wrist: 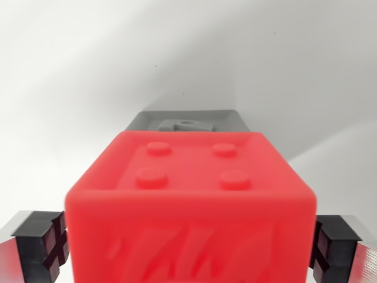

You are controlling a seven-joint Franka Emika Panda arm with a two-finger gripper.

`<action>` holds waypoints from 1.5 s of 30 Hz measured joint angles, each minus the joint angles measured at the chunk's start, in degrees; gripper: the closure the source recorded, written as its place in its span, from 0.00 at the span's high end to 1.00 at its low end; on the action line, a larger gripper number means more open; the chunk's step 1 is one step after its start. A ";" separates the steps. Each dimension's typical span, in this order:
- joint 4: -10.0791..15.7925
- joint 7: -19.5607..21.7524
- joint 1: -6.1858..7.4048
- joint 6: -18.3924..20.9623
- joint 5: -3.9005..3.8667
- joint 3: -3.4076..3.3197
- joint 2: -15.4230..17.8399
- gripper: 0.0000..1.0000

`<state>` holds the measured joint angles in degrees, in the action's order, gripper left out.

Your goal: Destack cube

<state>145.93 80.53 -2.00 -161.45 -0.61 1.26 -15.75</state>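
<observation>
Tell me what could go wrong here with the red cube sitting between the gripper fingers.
1. The fingers flank the red cube low on its sides; whether they touch it is unclear, so a lift might slip.
2. The grey cube lies right behind; whether they touch is unclear, so moving the red one might drag it.

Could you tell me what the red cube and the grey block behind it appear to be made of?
Red cube: probably moulded plastic, smooth and slightly glossy, judging by its rounded edges, four raised studs and embossed relief on the near face. Grey block: likely matte plastic too, with a moulded raised shape on top; mostly hidden, so less certain.
</observation>
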 joint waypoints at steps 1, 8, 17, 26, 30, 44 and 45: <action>-0.01 0.00 0.01 0.00 0.00 0.00 0.00 0.00; -0.03 0.00 0.01 -0.01 0.00 -0.01 0.00 0.00; -0.03 0.00 0.01 -0.01 0.00 -0.02 0.00 0.00; -0.03 0.00 0.01 -0.01 0.00 -0.02 0.00 0.00; -0.03 0.00 0.01 -0.01 0.00 -0.02 0.00 0.00; 0.14 0.00 0.01 1.31 0.00 -0.02 1.65 0.00; 0.17 0.00 0.01 1.56 0.00 -0.02 1.93 0.00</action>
<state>146.10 80.53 -1.99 -159.89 -0.61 1.25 -13.82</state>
